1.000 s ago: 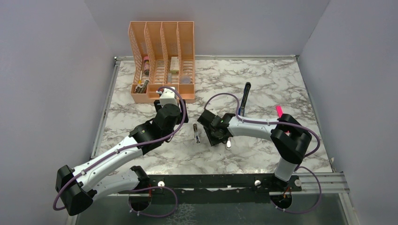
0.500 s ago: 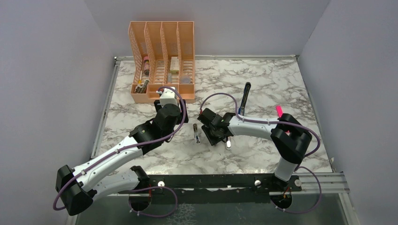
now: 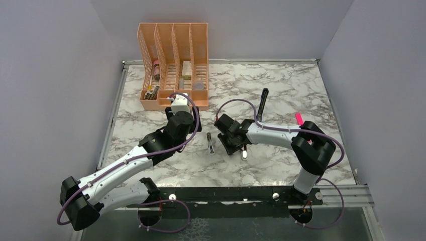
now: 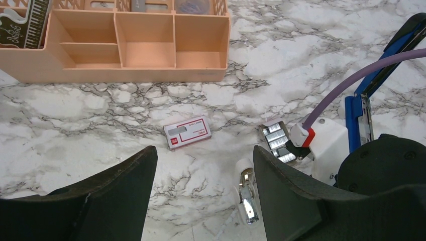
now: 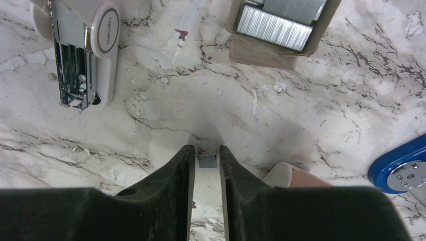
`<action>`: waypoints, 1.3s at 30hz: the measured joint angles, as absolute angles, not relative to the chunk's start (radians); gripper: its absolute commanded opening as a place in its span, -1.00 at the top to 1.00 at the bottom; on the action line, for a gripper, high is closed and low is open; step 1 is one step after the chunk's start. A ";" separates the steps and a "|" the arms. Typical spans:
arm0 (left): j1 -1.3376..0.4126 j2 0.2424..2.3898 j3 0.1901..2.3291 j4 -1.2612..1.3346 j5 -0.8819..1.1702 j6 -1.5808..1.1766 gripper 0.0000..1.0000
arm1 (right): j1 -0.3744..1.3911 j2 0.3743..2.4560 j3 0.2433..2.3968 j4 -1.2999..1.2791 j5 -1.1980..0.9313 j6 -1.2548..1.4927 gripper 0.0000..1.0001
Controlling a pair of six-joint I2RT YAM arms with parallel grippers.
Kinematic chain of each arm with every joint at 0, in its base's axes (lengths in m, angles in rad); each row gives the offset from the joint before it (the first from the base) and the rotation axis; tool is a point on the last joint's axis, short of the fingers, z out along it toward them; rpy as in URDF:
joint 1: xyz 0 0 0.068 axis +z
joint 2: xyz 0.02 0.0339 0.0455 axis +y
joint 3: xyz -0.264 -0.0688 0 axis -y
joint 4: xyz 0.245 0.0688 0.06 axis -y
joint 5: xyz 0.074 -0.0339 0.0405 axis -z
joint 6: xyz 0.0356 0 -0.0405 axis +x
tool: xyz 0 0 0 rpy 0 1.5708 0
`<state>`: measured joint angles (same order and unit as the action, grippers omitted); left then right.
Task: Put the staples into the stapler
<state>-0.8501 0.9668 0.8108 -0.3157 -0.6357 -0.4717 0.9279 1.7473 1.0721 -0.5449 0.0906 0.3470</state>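
The staples' red-and-white box [image 4: 187, 133] lies on the marble below the organizer. Its open tray of staple strips [image 4: 276, 143] lies beside the right arm, and also shows in the right wrist view [image 5: 279, 22]. The blue stapler [image 3: 262, 100] lies open at the far right [image 4: 359, 113]; its blue end shows in the right wrist view [image 5: 399, 170]. My right gripper [image 5: 206, 150] [image 3: 225, 135] is low over the table, closing on a small grey staple strip [image 5: 206, 160]. My left gripper [image 4: 203, 150] [image 3: 180, 103] is open, empty and raised.
A small white stapler [image 3: 211, 143] [image 5: 83, 50] lies left of the right gripper. A pink eraser [image 5: 296, 175] sits by the right finger. An orange organizer [image 3: 173, 65] stands at the back left. A pink highlighter [image 3: 299, 119] lies at the right.
My right gripper has shifted slightly, near the staples tray. The left arm has not moved.
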 measured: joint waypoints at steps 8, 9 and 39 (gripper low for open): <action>-0.850 0.967 0.811 -0.316 -0.636 -0.472 -0.43 | 0.928 1.745 1.068 -0.548 0.064 0.332 0.46; -0.850 0.967 0.811 -0.316 -0.636 -0.472 -0.43 | 0.928 1.745 1.068 -0.549 0.064 0.332 0.46; -0.850 0.974 0.811 -0.315 -0.632 -0.476 -0.43 | 0.918 1.402 0.926 -0.611 0.331 0.683 0.54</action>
<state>-0.8501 0.9741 0.8108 -0.3149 -0.6323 -0.4755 0.9180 1.4025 0.9257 -0.6113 0.3313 0.6830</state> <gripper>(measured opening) 0.713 0.230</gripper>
